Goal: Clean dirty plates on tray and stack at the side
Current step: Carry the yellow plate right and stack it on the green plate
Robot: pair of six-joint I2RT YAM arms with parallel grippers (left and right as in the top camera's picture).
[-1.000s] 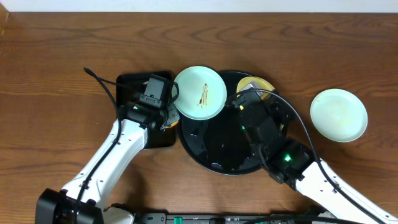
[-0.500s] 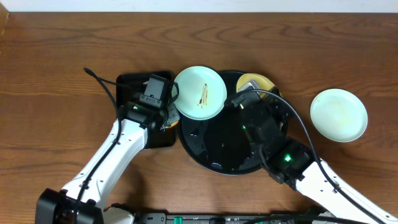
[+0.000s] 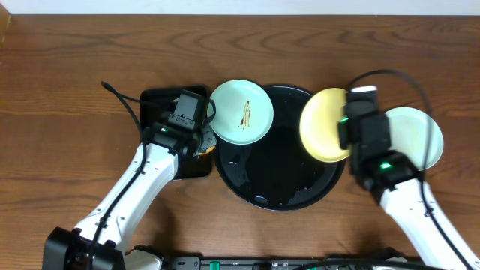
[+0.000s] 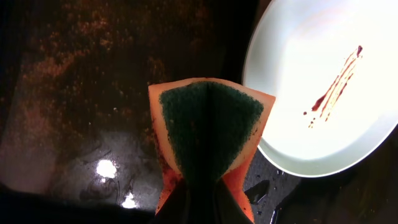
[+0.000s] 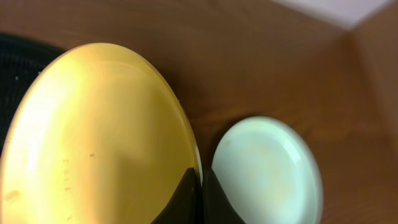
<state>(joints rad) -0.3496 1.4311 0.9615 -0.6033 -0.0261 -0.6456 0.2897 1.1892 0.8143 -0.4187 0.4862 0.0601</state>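
Seen from overhead, the round black tray [image 3: 270,176] lies at the table's [image 3: 67,60] middle, its glossy floor wet and bare. A streaked mint plate [image 3: 241,111] is set across the tray's upper-left rim, with brown sauce lines on its face. The yellow plate [image 3: 322,125] is held over the tray's right rim, gripped at its right edge by the right gripper [image 3: 346,132]. Just beside it, a second mint plate [image 3: 414,135] lies on the wood, partly hidden by the right arm. Left of the round tray a rectangular tray [image 3: 154,101] is seen, and over it the left gripper [image 3: 196,141].

In the left wrist view, a sponge [image 4: 208,134], orange with a green scouring face, is clamped between the left fingers and folded by the squeeze. Below it the rectangular tray's dark floor is speckled and wet. The streaked plate is seen to the upper right.

In the right wrist view, the yellow plate's rim is pinched between closed fingers. The second mint plate lies beyond, flat on the table.
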